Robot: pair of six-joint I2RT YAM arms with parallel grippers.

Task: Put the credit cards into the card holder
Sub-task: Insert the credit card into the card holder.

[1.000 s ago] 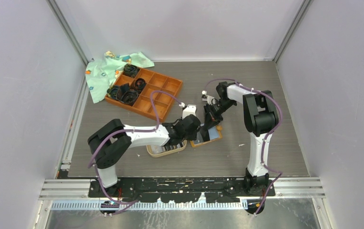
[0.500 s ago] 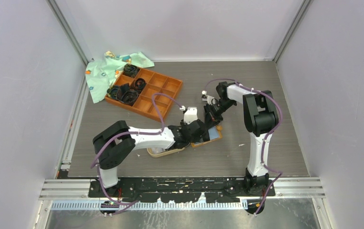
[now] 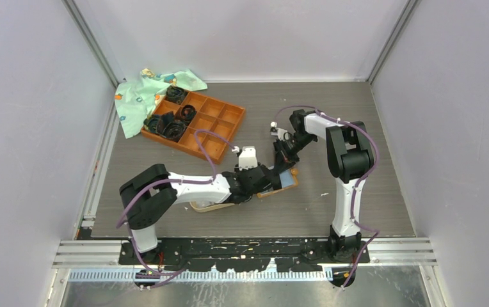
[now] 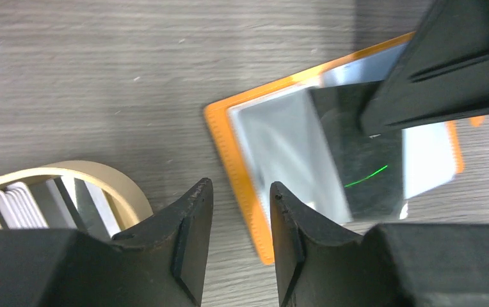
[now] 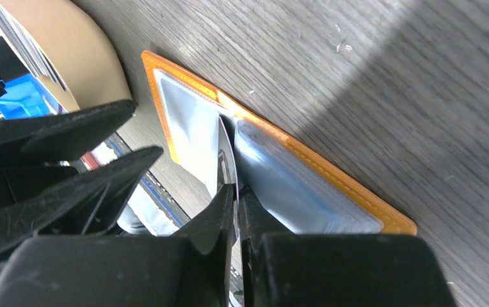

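Note:
The orange card holder [image 3: 283, 182] lies open on the table, its grey pockets [image 4: 274, 144] facing up. My right gripper [image 5: 237, 190] is shut on a thin dark credit card [image 5: 224, 153], held on edge with its lower end at a pocket of the holder [image 5: 319, 167]. The left wrist view shows this card [image 4: 357, 173] as a dark glossy face. My left gripper [image 4: 239, 192] is open and empty, just over the holder's near orange border [image 4: 229, 160]. More credit cards [image 4: 18, 201] stand in the oval dish.
The tan-rimmed oval dish [image 3: 211, 206] lies left of the holder, mostly under my left arm. An orange-brown compartment tray [image 3: 219, 118] with black items stands at the back left, beside a green cloth [image 3: 141, 94].
My left gripper has shifted and turned a little near the holder's edge, its jaws a little wider. The right gripper and its card have stayed put.

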